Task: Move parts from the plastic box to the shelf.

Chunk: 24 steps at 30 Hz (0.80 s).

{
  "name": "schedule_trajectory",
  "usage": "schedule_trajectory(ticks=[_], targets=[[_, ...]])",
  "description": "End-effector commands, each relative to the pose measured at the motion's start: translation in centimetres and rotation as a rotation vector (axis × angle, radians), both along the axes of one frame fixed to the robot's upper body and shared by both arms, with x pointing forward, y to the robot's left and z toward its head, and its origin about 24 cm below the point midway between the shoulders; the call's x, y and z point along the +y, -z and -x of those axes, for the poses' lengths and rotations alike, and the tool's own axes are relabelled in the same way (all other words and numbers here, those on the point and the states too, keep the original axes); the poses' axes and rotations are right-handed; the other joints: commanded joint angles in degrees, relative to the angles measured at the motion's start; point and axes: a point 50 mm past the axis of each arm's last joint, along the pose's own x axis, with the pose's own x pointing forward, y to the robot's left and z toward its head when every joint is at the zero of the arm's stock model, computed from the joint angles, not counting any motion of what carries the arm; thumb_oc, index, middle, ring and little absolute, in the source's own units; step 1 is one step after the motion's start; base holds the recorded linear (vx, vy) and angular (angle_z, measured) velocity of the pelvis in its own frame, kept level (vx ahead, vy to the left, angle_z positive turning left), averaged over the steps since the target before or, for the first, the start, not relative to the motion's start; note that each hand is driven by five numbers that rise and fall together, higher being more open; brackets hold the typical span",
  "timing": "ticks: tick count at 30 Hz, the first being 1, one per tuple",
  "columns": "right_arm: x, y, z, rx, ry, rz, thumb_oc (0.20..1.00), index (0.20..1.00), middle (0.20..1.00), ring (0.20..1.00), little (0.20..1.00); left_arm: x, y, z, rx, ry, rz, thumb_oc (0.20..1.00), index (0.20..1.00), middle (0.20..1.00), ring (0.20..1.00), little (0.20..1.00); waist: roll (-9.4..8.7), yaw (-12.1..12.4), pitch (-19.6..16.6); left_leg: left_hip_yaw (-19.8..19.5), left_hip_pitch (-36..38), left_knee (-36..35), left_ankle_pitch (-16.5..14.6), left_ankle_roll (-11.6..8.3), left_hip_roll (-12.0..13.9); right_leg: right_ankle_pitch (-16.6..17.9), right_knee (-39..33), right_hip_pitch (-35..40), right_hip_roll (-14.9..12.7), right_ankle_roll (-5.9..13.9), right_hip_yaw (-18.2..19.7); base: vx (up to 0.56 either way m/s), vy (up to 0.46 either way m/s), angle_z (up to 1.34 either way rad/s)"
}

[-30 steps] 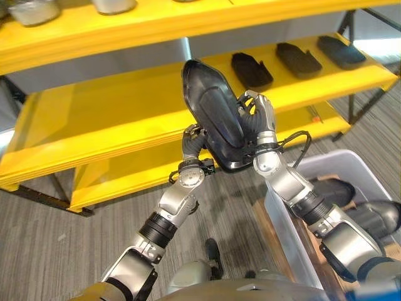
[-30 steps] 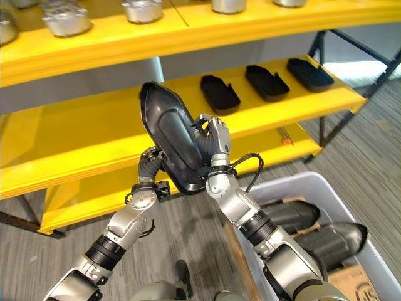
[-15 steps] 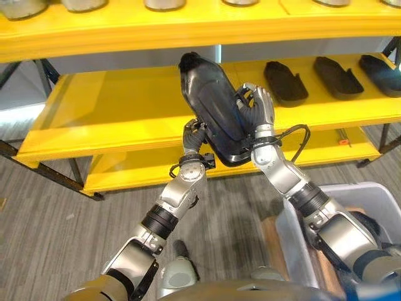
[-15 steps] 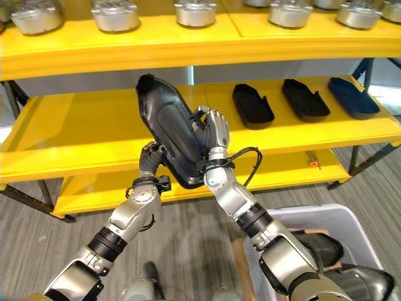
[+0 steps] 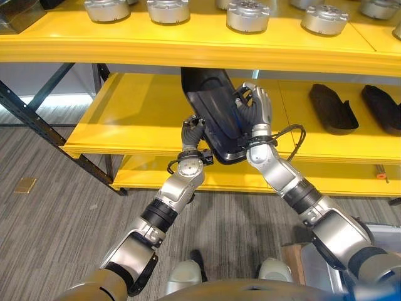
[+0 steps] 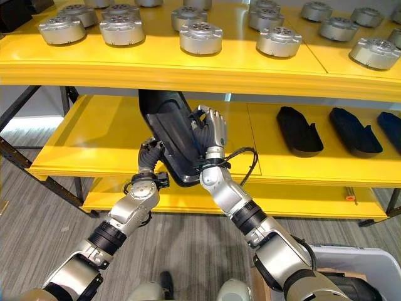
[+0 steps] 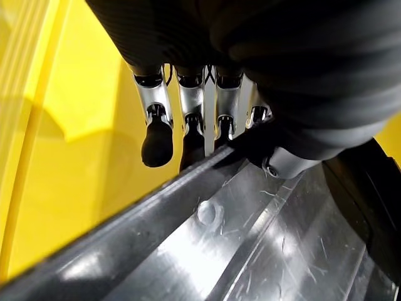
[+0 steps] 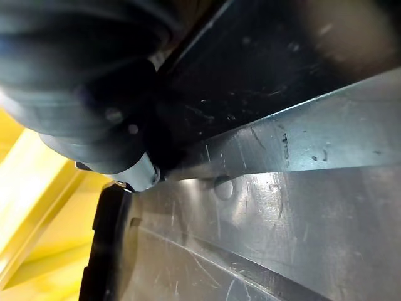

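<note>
Carrying the black part (image 6: 168,135) between both hands, the robot has brought it closer to the shelf (image 6: 88,147) than a second ago; its upper end now reaches under the top level, so placing looks near. The left hand (image 5: 191,133) grips its lower edge, the right hand (image 6: 212,128) curls round its side. Three black parts (image 6: 299,130) already lie on the middle level; silver round parts (image 6: 200,37), over ten, line the top.
</note>
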Motion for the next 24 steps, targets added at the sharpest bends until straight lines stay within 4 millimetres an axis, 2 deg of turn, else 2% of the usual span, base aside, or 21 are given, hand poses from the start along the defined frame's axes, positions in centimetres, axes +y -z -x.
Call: schedule_trajectory(ticks=[1,2,4,5,7,8,9,13,15,18,22,23,24], targets=[[5.4,-1.6,1.9,-0.058,-0.259,-0.034,0.200,0.200,0.200,0.200,0.200,-5.5,-5.5,-0.4,-0.211,0.172,0.045,0.200,0.200,0.200,0.200,0.200,-0.25,-0.3,-1.2,-1.3,0.9,-1.5,-2.0,-1.49,-0.5,3.9,-22.9,4.6,4.7,-0.09,-4.0,0.14,-0.238,-0.03],[5.4,-1.6,1.9,-0.045,-0.263,-0.041,0.200,0.200,0.200,0.200,0.200,-5.5,-5.6,-0.3,-0.209,0.170,0.038,0.200,0.200,0.200,0.200,0.200,-0.71,-0.5,-1.1,-0.6,1.2,-1.1,-2.9,-1.37,-0.4,7.1,-25.2,3.9,2.7,1.13,-2.9,0.12,-0.227,-0.02],[5.4,-1.6,1.9,-0.037,-0.264,-0.052,0.200,0.200,0.200,0.200,0.200,-5.6,-5.7,-0.2,-0.209,0.179,0.019,0.200,0.200,0.200,0.200,0.200,-1.21,-0.6,-0.5,0.6,1.8,-0.5,-4.1,-1.44,0.5,10.6,-26.3,2.3,0.1,2.46,-1.7,0.17,-0.338,0.04],[5.1,-1.4,1.9,-0.016,-0.251,-0.072,0.200,0.200,0.200,0.200,0.200,-5.6,-5.7,0.0,-0.211,0.193,0.005,0.200,0.200,0.200,0.200,0.200,-1.65,-1.0,0.1,1.2,2.3,0.1,-4.8,-1.68,1.5,11.4,-27.0,1.7,-0.8,3.38,-0.3,0.28,-0.534,0.12],[4.5,-1.1,1.8,-0.006,-0.235,-0.087,0.200,0.200,0.200,0.200,0.200,-5.7,-5.7,0.1,-0.196,0.217,-0.008,0.200,0.200,0.200,0.200,0.200,-2.24,-1.5,0.0,0.8,2.1,1.4,-5.0,-2.15,2.4,11.4,-28.8,2.9,-0.1,3.67,1.4,0.29,-0.489,0.63],[4.4,-0.9,1.9,0.000,-0.240,-0.090,0.200,0.200,0.200,0.200,0.200,-5.6,-5.6,0.3,-0.190,0.217,-0.011,0.200,0.200,0.200,0.200,0.200,-2.43,-1.4,0.1,1.4,2.0,2.2,-5.0,-2.65,2.9,10.8,-29.2,3.8,0.4,3.27,0.6,0.33,-0.553,0.99],[4.5,-1.1,1.9,0.008,-0.260,-0.084,0.200,0.200,0.200,0.200,0.200,-5.1,-5.4,0.7,-0.182,0.197,-0.007,0.200,0.200,0.200,0.200,0.200,-2.68,-0.7,-0.3,2.9,1.6,3.6,-5.1,-4.18,4.0,9.1,-30.4,6.2,1.8,1.76,-1.8,0.29,-0.492,0.82],[4.6,-1.5,1.9,0.008,-0.270,-0.065,0.200,0.200,0.200,0.200,0.200,-4.5,-5.2,1.1,-0.181,0.180,-0.001,0.200,0.200,0.200,0.200,0.200,-2.66,-0.1,-0.8,4.4,1.0,4.8,-4.6,-5.74,5.6,7.0,-30.6,7.7,3.3,0.21,-3.7,0.14,-0.286,0.19],[4.4,-1.7,1.5,0.014,-0.269,-0.042,0.200,0.200,0.200,0.200,0.200,-3.7,-4.9,1.3,-0.178,0.179,0.010,0.200,0.200,0.200,0.200,0.200,-2.46,0.2,-1.3,6.7,0.7,7.3,-4.8,-7.57,8.5,3.9,-30.5,9.8,5.2,-1.81,-6.1,0.19,-0.369,-0.04],[3.7,-1.9,0.8,0.012,-0.247,-0.029,0.200,0.200,0.200,0.200,0.200,-3.8,-4.8,1.2,-0.176,0.200,0.012,0.200,0.200,0.200,0.200,0.200,-2.68,-0.2,-1.2,10.5,-0.6,10.8,-3.9,-8.33,10.7,3.1,-31.8,11.7,6.9,-3.59,-7.3,0.10,-0.239,0.23],[3.8,-2.2,0.2,0.001,-0.226,-0.035,0.200,0.200,0.200,0.200,0.200,-4.1,-4.9,1.0,-0.184,0.214,0.008,0.200,0.200,0.200,0.200,0.200,-2.08,0.7,0.1,8.5,-4.4,13.3,-1.9,-9.00,11.8,2.0,-31.9,13.1,8.7,-4.95,-7.4,0.05,-0.104,0.28],[4.0,-2.8,-0.2,0.005,-0.218,-0.048,0.200,0.200,0.200,0.200,0.200,-3.9,-4.8,0.9,-0.187,0.218,0.001,0.200,0.200,0.200,0.200,0.200,-1.45,1.5,0.2,7.6,-3.6,9.2,0.0,-9.25,12.4,1.9,-31.8,13.0,8.6,-5.21,-8.8,0.06,0.065,0.10],[4.1,-2.9,-0.3,0.010,-0.216,-0.050,0.200,0.200,0.200,0.200,0.200,-3.9,-4.8,0.9,-0.185,0.220,0.001,0.200,0.200,0.200,0.200,0.200,-1.25,1.6,0.1,7.2,-3.4,8.3,1.4,-9.74,12.9,1.9,-31.9,13.1,8.6,-5.25,-8.9,0.08,0.090,0.00]])
